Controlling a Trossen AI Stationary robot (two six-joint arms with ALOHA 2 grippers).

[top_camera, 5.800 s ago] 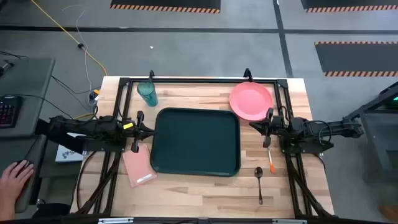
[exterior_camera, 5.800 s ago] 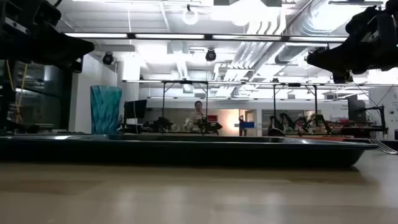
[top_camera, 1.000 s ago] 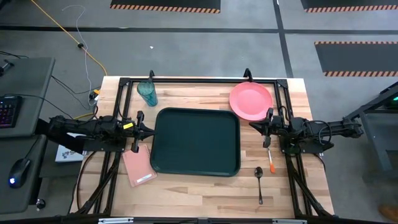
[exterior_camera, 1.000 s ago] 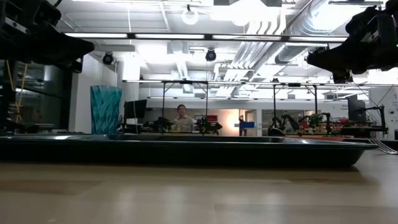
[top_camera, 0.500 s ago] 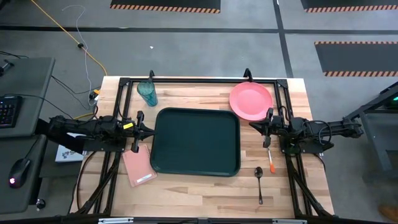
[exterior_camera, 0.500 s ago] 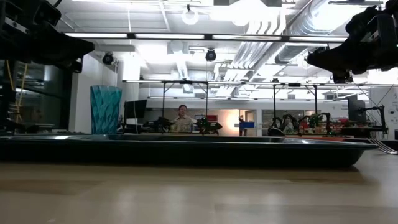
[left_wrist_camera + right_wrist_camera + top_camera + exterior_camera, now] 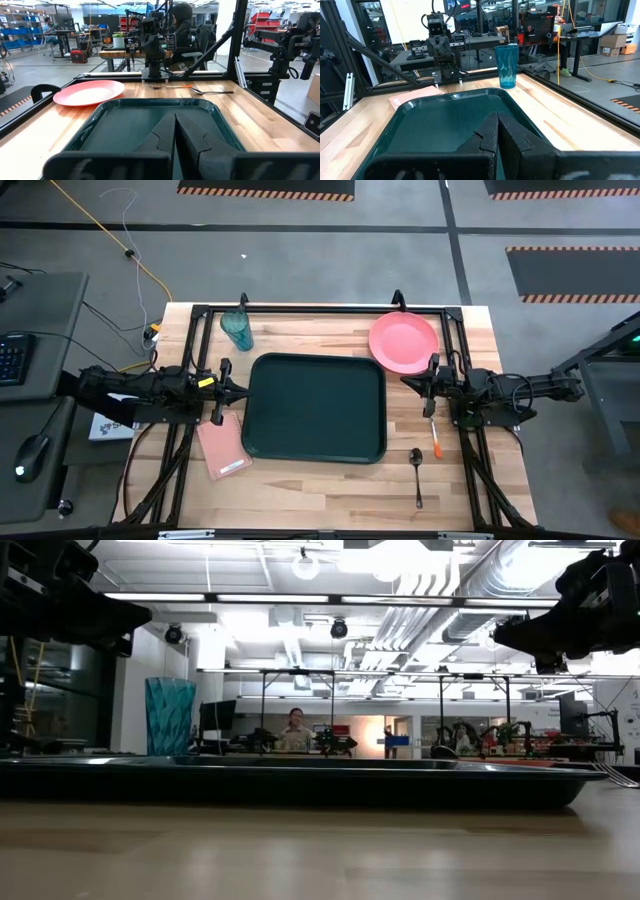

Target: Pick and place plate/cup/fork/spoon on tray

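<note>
The dark green tray [image 7: 270,370] lies in the middle of the table. The salmon-pink plate [image 7: 404,341] lies flat at the far right; it also shows in the left wrist view [image 7: 89,92]. The teal cup [image 7: 237,330] stands upright at the far left, also in the right wrist view [image 7: 507,66]. The orange-handled fork [image 7: 435,436] and the dark spoon [image 7: 417,472] lie right of the tray. My left gripper [image 7: 222,390] is shut and empty at the tray's left edge. My right gripper [image 7: 431,387] is shut and empty at the tray's right side, above the fork's far end.
A pink rectangular pad [image 7: 222,447] lies left of the tray near the front. A black frame [image 7: 320,310] runs along the table's far edge and sides. People and benches show in the room behind the table.
</note>
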